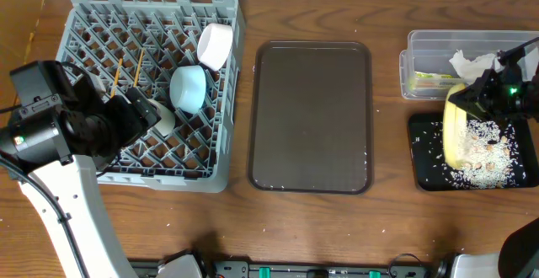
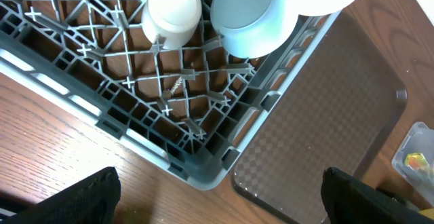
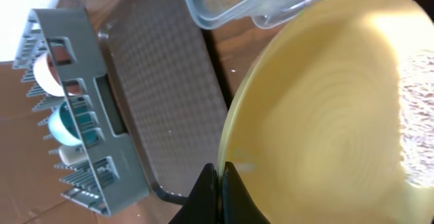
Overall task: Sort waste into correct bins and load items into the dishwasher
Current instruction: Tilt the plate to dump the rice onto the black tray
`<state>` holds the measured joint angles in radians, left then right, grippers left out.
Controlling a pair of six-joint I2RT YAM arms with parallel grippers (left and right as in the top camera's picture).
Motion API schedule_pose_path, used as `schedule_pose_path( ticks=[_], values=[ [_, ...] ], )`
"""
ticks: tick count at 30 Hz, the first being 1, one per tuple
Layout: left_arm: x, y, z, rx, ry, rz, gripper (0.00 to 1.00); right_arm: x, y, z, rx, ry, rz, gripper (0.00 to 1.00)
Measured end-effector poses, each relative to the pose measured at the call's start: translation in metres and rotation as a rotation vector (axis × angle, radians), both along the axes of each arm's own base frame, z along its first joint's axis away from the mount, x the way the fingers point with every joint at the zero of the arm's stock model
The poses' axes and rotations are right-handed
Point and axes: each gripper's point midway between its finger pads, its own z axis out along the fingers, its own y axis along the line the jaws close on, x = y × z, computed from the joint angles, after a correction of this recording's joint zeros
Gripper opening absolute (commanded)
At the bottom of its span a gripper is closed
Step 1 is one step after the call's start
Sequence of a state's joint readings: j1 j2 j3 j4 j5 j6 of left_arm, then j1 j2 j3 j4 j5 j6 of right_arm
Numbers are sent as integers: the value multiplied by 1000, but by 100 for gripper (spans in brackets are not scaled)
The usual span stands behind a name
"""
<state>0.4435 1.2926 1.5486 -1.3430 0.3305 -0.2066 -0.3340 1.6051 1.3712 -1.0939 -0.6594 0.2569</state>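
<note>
While tilted over rice-strewn black tray (image 1: 418,147), yellow plate (image 3: 325,115) between clamped right fingers (image 3: 234,200); left fingers (image 2: 81,200) apart.

Dark brown rectangular plastic serving tray (image 1: 312,118) on a brown wood-grain table (image 1: 312,227).

Seen from overhead, the tray lies flat between the left gripper (image 1: 143,114) and the right gripper (image 1: 463,99), well apart from both. In the left wrist view it sits ahead and to the right of that gripper and shows a fine chequered texture, a raised rim and rounded corners. In the right wrist view it runs off to the left of that gripper, past the fingertips. The table shows on every side of the tray, with its grain running across, and it passes beneath both grippers. A pale strip lies along the table's far edge, beyond both grippers.
</note>
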Motion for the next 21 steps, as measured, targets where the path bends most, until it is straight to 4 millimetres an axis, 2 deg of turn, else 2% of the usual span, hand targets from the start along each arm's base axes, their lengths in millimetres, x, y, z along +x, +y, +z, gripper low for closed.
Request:
schedule_pose_path(
  ticks=[5, 14, 21],
  values=[
    [0, 0, 0, 0, 1, 0, 95, -2, -2, 4, 45, -5, -11, 1],
    [0, 0, 0, 0, 1, 0, 95, 7, 0, 11, 66, -59, 1, 1],
    [0, 0, 0, 0, 1, 0, 95, 3, 2, 9, 71, -43, 3, 1]
  ],
)
